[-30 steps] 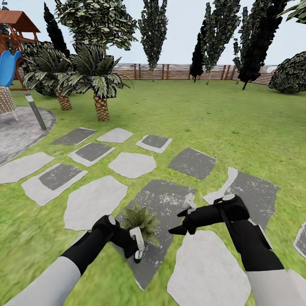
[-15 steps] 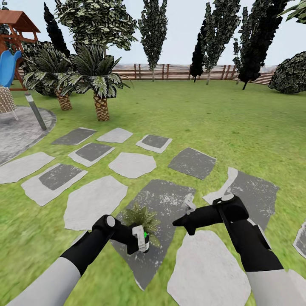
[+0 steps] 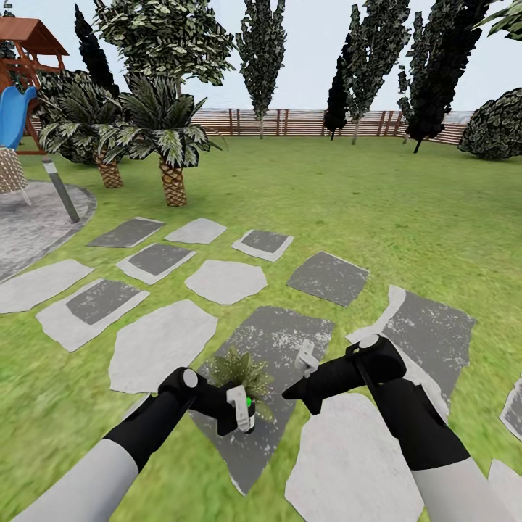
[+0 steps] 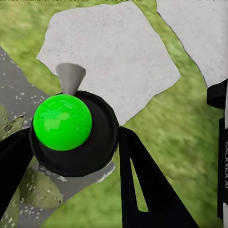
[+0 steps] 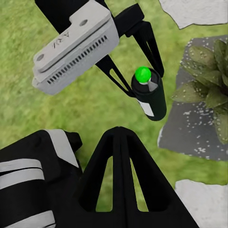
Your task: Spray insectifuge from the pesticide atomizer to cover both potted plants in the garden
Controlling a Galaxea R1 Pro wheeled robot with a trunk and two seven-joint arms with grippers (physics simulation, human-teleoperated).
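Potted plant [image 3: 241, 371] on stepping stone [image 3: 279, 341]

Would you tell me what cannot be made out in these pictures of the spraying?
1. Pot of the potted plant: head view, hidden by its leaves and the left gripper.
2. Body of the pesticide atomizer: left wrist view, hidden under its own green-topped cap.
3. Extent of the insectifuge: right wrist view, the plant is cut off by the picture's edge; head view, specks too small.
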